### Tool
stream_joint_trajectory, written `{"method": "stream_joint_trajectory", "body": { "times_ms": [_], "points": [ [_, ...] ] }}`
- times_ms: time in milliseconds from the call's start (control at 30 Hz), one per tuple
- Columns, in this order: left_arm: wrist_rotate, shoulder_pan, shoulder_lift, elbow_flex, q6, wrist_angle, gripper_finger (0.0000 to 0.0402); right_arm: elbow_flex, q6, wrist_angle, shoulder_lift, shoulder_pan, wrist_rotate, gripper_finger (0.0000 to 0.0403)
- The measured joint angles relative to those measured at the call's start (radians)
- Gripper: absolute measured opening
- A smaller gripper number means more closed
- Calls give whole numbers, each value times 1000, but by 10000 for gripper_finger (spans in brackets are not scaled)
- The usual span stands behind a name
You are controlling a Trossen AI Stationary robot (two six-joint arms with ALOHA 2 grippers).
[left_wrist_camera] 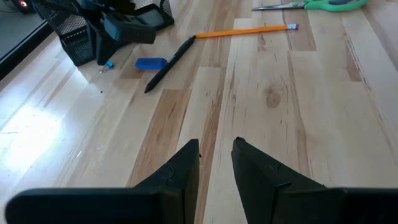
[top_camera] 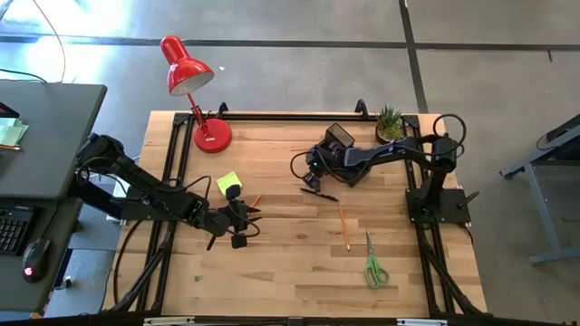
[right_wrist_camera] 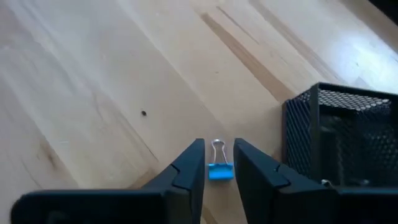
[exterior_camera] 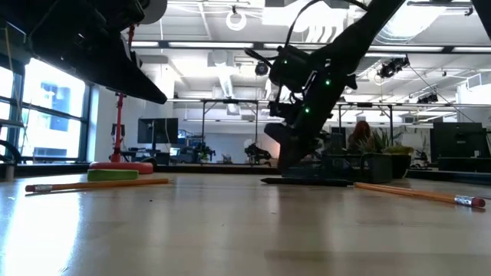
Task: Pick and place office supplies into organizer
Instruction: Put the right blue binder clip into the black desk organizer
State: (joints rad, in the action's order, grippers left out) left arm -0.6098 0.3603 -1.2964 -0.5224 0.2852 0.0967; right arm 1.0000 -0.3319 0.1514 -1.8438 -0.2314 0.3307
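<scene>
Your right gripper [right_wrist_camera: 217, 163] is the one at work: it hangs low over the table [top_camera: 290, 263] just beside the organizer [right_wrist_camera: 348, 134], its fingers parted only a narrow way with a small blue binder clip [right_wrist_camera: 220, 169] sitting between the tips. You cannot tell from these views whether the fingers actually pinch the clip or merely straddle it, so treat the grasp as unconfirmed.

On the high view, the organizer [top_camera: 338, 138] stands at about one o'clock from the table's middle, beside the potted plant [top_camera: 390, 122]. The dark pen [top_camera: 319, 193] lies just at six o'clock of the right gripper, an orange pencil [top_camera: 343, 225] further toward five o'clock, and the scissors [top_camera: 373, 264] beyond that. The sticky-note block [top_camera: 227, 183] sits at nine o'clock.

Your left gripper [left_wrist_camera: 216, 163] waits near that block, slightly parted and empty.

Next, you likely need a firm close on the clip, then a short lift over the mesh wall.
</scene>
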Motion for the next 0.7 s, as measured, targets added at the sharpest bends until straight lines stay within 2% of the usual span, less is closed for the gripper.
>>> {"method": "stream_joint_trajectory", "body": {
  "times_ms": [133,433,700],
  "points": [
    [0,0,0,0,0,1,85,0,-34,-5,-32,0,-30,102],
    [0,0,0,0,0,0,85,3,-69,-32,-66,1,-15,123],
    [0,0,0,0,0,0,85,-2,-41,-205,-72,31,-234,123]
  ]
}}
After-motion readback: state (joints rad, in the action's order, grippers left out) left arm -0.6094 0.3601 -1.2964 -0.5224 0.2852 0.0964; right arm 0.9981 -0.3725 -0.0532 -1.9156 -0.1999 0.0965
